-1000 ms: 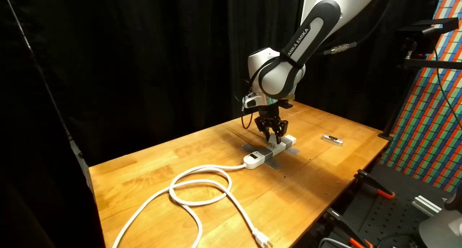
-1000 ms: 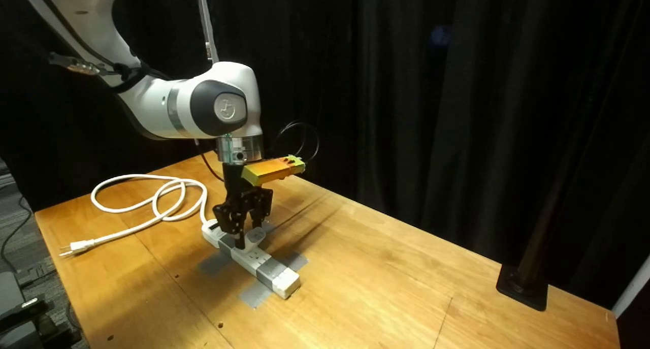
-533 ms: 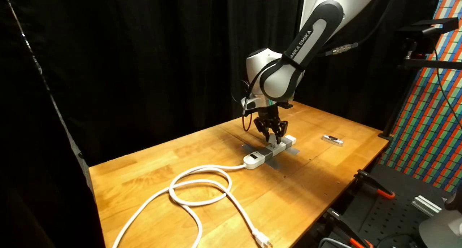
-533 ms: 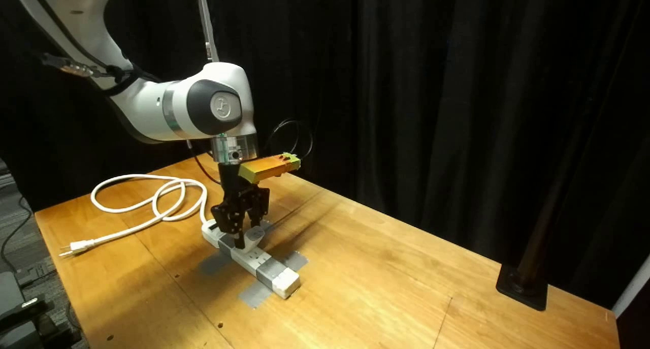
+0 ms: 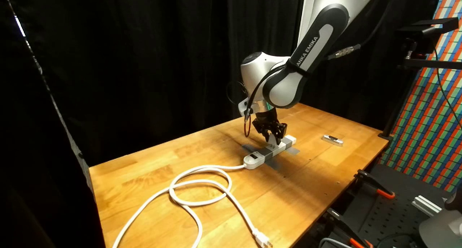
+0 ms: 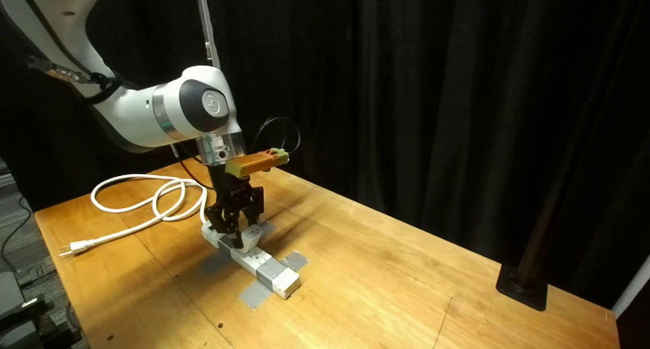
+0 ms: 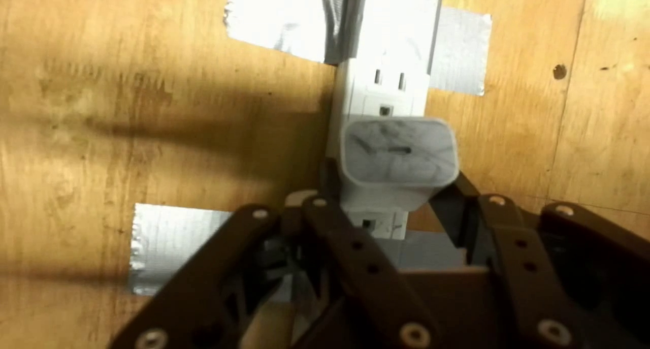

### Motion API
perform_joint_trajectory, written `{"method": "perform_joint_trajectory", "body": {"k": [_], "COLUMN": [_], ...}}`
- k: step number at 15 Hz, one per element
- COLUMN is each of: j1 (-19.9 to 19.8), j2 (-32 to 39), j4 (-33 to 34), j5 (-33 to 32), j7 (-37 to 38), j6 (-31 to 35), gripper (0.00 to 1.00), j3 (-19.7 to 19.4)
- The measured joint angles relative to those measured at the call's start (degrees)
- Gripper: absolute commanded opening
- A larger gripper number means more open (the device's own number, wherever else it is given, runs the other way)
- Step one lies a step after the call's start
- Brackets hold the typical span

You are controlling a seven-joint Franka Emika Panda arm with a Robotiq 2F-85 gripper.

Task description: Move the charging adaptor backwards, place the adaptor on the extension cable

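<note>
The charging adaptor (image 7: 398, 170), a small white block with a slot in its grey top face, is over the socket row of the extension cable's power strip (image 7: 396, 29). My gripper (image 7: 393, 187) is shut on it, a finger against either side. In both exterior views the gripper (image 5: 273, 141) leans, and the adaptor (image 6: 251, 237) tilts with it, its lower end at the strip (image 6: 285, 283). Whether its prongs sit in a socket is hidden. The cable's white cord (image 5: 202, 204) lies loosely coiled on the table.
Grey tape (image 6: 255, 294) fixes the strip to the wooden table (image 6: 386, 288). A small flat object (image 5: 332, 140) lies farther along. Clamps (image 5: 375, 185) grip the table's edge, and a black post base (image 6: 522, 288) stands in a corner.
The wrist has tipped over toward the cord's side and sunk a little, and the adaptor has tilted along with it. Fingertips and strip have stayed almost in place; the grip is unchanged.
</note>
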Motion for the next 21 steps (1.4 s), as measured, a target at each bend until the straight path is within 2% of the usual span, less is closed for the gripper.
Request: {"method": "perform_joint_trajectory", "body": {"k": [8, 14, 21], "j1": [1.33, 1.34, 1.50], "j2": [-0.29, -0.01, 1.49], "j4": [-1.23, -2.11, -7.31], "j5": [-7.26, -7.49, -6.63], "j7": [9.07, 12.96, 20.16], "j6": [-0.06, 1.49, 3.67], "gripper": [0.23, 0.23, 0.23], "j3": [0.29, 2.06, 4.27]}}
